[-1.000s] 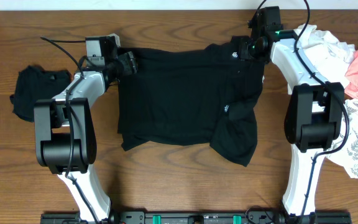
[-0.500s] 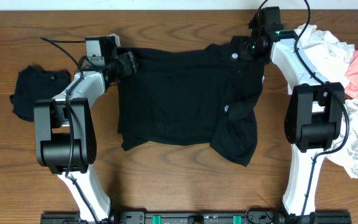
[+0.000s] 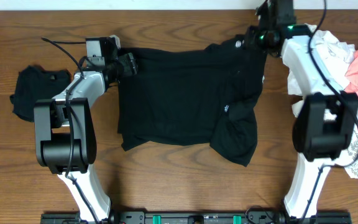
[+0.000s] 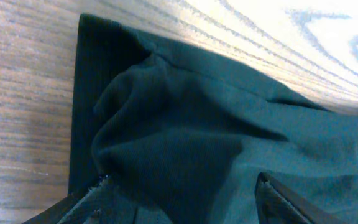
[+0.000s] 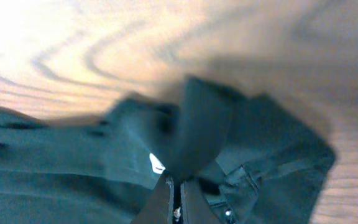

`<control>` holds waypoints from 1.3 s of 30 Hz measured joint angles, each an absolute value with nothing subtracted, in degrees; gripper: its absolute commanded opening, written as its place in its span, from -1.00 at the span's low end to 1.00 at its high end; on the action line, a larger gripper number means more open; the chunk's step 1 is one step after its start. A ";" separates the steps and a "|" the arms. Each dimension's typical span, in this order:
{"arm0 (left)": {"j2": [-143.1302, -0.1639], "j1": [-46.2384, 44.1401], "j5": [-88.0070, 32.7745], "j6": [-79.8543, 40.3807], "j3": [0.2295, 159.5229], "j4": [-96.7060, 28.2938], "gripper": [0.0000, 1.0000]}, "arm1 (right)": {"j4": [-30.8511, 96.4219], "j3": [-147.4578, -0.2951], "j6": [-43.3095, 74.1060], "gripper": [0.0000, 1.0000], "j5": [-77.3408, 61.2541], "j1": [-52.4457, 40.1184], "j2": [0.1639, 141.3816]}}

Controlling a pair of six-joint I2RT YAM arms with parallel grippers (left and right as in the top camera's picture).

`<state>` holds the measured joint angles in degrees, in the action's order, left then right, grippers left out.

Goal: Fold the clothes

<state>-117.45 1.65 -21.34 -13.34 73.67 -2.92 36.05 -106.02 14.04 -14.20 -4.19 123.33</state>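
On the wooden table (image 3: 179, 193) the black shirt (image 3: 179, 93) lies spread between the arms, a fold at its far right corner pinched by the right gripper (image 5: 176, 198) with jaws together, the left gripper (image 3: 128, 62) at its far left corner with jaws apart.

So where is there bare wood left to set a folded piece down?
The table is bare in front of the black shirt, between the left arm and right arm, and along the far edge beyond it. The front-left corner, nearer than the small black garment, is free too. Crowded: the right side, with the pile of white, pink and leaf-print garments.
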 measured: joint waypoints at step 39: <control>-117.45 1.65 -22.59 -13.52 73.67 0.36 0.58 | 39.83 -106.02 13.96 -0.97 -14.11 -4.08 114.24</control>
